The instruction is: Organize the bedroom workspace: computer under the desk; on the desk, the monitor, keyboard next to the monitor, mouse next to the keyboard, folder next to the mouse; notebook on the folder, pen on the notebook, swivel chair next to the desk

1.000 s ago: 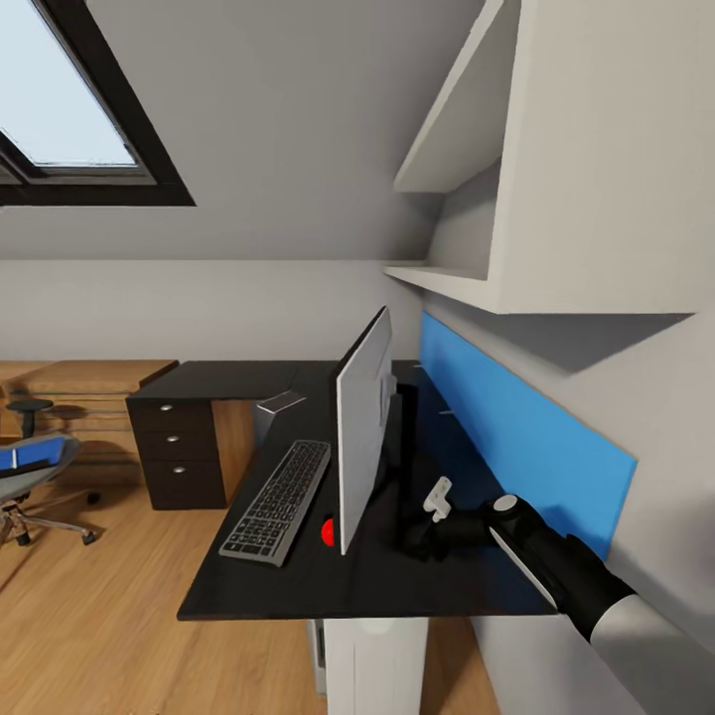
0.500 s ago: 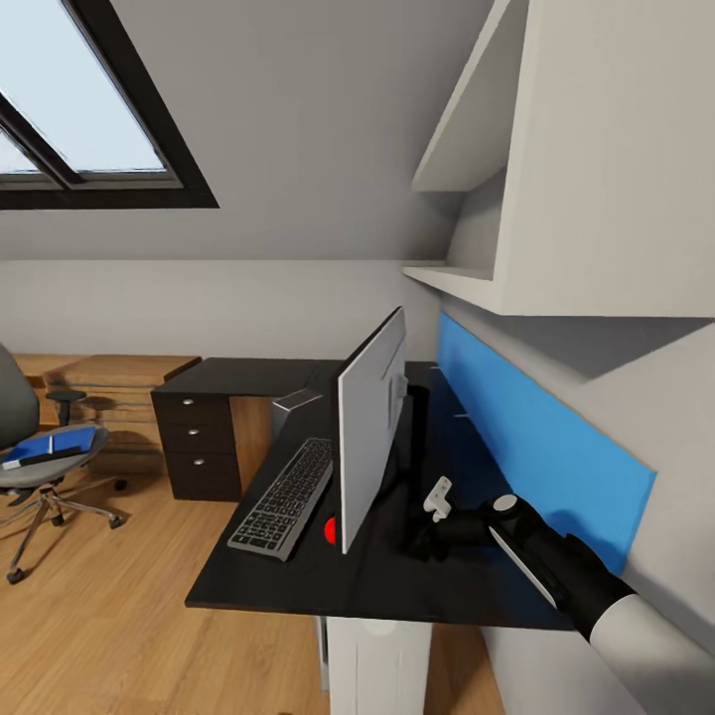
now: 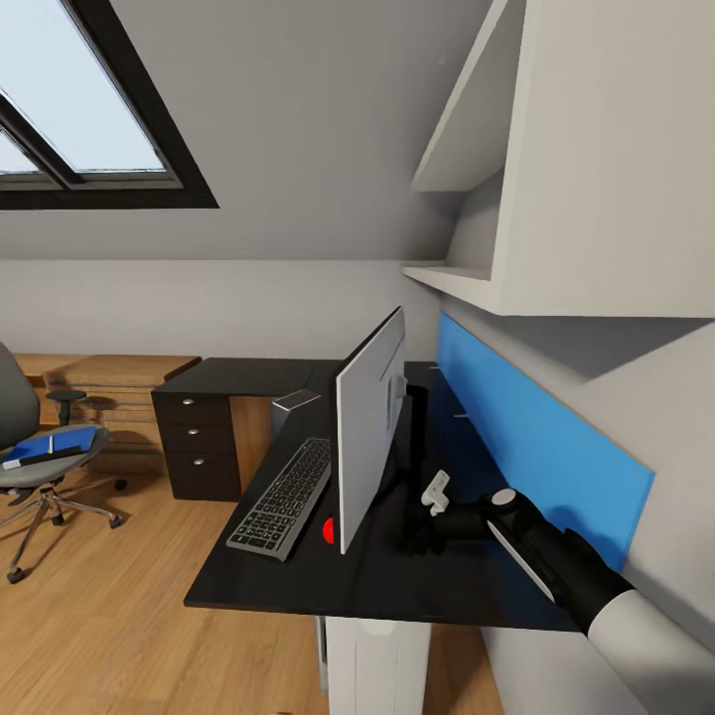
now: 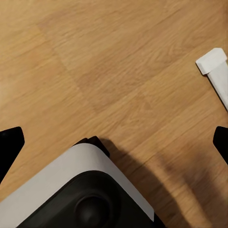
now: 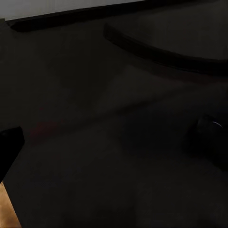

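Black desk [image 3: 298,586]: the right gripper [image 3: 422,536], its spread impossible to judge, hovers low behind the monitor [image 3: 367,437], mouse [image 5: 209,135] just ahead toward frame right.

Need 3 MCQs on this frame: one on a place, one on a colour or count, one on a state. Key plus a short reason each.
1. Where does the keyboard lie?
A. on the desk, on the monitor's screen side
B. on the swivel chair
C. on the floor

2. What colour is the long wall panel behind the desk?
A. red
B. blue
C. green

3. Where is the folder right now?
A. on the desk beside the keyboard
B. on the swivel chair seat
C. held in the right gripper

Key: 1 A, the head view shows it flat on the black desktop by the screen. 2 B, the panel is bright blue. 3 B, the blue folder lies on the grey seat, away from the desk.
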Motion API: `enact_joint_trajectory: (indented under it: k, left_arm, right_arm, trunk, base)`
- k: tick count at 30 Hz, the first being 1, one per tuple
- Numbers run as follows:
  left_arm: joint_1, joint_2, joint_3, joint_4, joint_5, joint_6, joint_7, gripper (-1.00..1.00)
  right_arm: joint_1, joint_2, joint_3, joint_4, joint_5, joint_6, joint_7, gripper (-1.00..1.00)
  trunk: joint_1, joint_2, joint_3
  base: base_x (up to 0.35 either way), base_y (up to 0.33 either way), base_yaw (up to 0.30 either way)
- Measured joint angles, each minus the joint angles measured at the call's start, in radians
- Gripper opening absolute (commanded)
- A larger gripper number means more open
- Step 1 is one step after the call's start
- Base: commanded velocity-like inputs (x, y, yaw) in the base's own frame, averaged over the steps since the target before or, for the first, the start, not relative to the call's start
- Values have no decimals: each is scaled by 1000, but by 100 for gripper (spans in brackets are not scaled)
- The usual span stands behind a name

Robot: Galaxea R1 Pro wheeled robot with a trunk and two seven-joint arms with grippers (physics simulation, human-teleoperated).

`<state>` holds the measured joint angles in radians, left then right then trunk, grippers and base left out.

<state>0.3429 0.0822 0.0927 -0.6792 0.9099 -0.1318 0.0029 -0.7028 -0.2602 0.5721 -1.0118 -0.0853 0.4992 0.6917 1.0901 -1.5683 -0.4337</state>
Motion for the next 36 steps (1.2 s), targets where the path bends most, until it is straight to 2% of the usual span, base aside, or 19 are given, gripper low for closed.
enact_joint_trajectory:
  k: [17,23,29,31,36]
  left_arm:
    - [0,0,0,0,0,0,0,100]
    - [0,-17,13,12,4,-12,4,100]
    - [0,-20,15,15,3,-14,4,100]
    - [0,-21,14,15,3,-15,4,100]
    - [0,-20,13,15,2,-15,2,100]
  right_arm:
    - [0,0,0,1,0,0,0,100]
    - [-6,9,18,35,16,30,1,100]
    - [-7,8,22,51,22,56,31,100]
    - [-7,6,22,52,23,58,69,100]
    - [-9,0,21,52,25,70,100,100]
  trunk:
    - [0,0,0]
    - [0,0,0]
    - [0,0,0]
    - [0,0,0]
    - [0,0,0]
  base:
    - [0,0,0]
    - [0,0,0]
    - [0,0,0]
    - [0,0,0]
    - [0,0,0]
